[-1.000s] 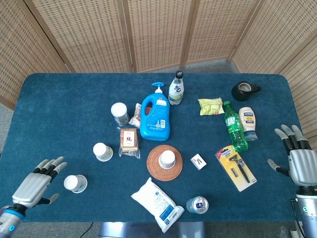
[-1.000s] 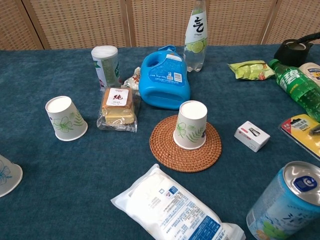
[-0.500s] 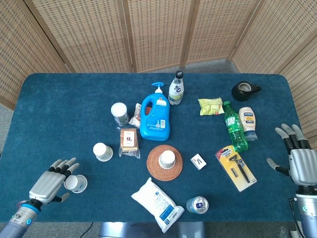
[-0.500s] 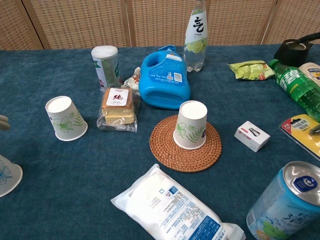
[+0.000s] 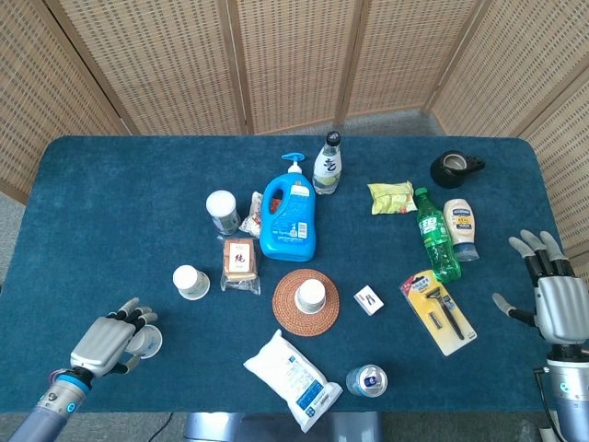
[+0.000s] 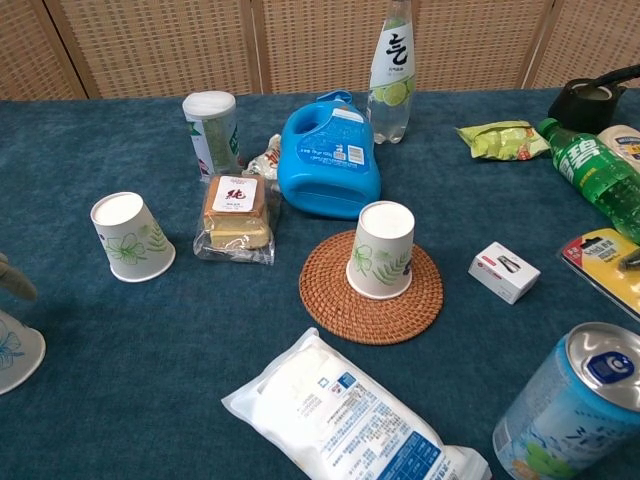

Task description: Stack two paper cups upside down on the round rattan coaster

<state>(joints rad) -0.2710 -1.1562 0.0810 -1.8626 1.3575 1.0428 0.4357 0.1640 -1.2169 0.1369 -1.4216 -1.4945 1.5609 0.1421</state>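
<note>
The table carries clutter, and the coaster at its middle already bears one upturned cup, so one more is wanted on top. The left hand is at the near-left cup, fingers closing around it to grasp it; another cup stands beyond. The right hand waits spread and empty at the right edge, well apart.

Blue-cloth table: rattan coaster, detergent jug, wipes pkt, soda can.
</note>
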